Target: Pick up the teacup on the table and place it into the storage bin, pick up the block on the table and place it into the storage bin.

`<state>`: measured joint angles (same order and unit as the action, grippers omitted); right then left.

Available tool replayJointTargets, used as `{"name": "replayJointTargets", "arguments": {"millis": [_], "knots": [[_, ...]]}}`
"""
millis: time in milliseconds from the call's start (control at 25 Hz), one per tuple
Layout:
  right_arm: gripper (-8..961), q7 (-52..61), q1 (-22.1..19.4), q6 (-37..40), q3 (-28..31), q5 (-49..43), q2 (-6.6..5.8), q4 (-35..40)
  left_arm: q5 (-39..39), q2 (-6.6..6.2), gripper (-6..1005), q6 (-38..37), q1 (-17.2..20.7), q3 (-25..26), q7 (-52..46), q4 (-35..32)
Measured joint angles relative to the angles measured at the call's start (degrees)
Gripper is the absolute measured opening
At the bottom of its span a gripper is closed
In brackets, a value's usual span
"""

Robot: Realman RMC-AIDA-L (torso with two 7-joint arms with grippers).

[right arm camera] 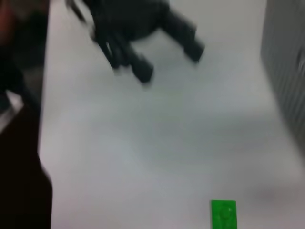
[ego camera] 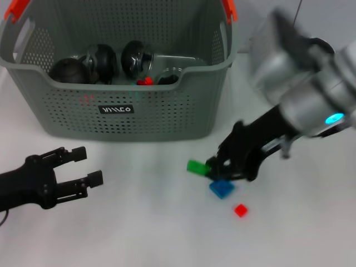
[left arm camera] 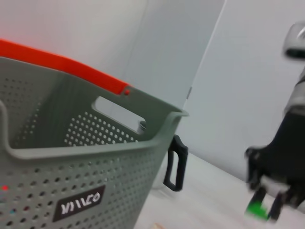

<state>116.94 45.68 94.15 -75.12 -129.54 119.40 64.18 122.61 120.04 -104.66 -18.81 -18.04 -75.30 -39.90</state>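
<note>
The storage bin (ego camera: pixel 167 119) is a grey perforated basket with orange handle ends at the back of the table; it also shows in the left wrist view (left arm camera: pixel 95 191). A green block (ego camera: pixel 197 166) sits in the fingertips of my right gripper (ego camera: pixel 214 167), which is shut on it just in front of the bin's right corner. The same block (left arm camera: pixel 257 208) and gripper (left arm camera: pixel 268 209) show in the left wrist view, and the block (right arm camera: pixel 223 214) in the right wrist view. My left gripper (ego camera: pixel 89 165) rests open at the front left. The teacup is partly in view on the table.
A blue block (ego camera: pixel 221 189) and a small red block (ego camera: pixel 240 210) lie on the white table beside the right gripper. Inside the bin are dark round objects (ego camera: pixel 100 61), glassware and a red piece (ego camera: pixel 145 81). A black handle (left arm camera: pixel 175 164) shows beside the bin.
</note>
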Motion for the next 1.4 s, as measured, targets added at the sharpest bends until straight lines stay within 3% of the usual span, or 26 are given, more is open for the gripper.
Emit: {"name": "replayJointTargets", "arguments": {"millis": [200,400,560,800,960,1200,1400], "knots": [[190,-2.83,-0.59,8.85,15.17,10.04,-0.1,6.09,-0.15,-0.08,849,0.06,-0.07,2.54,0.04,0.07],[189,-3.15,0.06,5.73,18.99,19.45,-0.19,7.18,-0.54,0.12,849,-0.31,-0.25,3.98,-0.02,0.11],[189,-0.67,1.92,-5.01,18.41,19.05,0.09,7.19,-0.71,0.08,849,-0.33,-0.53,4.21,0.03,0.71],[190,8.37,8.1,-22.0,11.45,6.03,0.78,3.94,-0.77,0.17,849,-0.12,-0.96,4.25,-0.01,1.03],[190,13.85,14.69,-30.69,7.29,-1.65,0.84,-3.28,-0.8,0.21,849,-0.02,-1.36,4.24,-0.01,1.62],[189,14.99,25.21,-40.64,6.37,-7.18,0.85,-20.55,-0.85,0.26,849,-0.02,-1.42,4.24,-0.08,1.77],[189,14.66,28.93,-48.08,2.8,-6.75,1.34,-29.38,-0.87,0.28,849,0.02,-1.41,4.24,-0.1,2.28]]}}
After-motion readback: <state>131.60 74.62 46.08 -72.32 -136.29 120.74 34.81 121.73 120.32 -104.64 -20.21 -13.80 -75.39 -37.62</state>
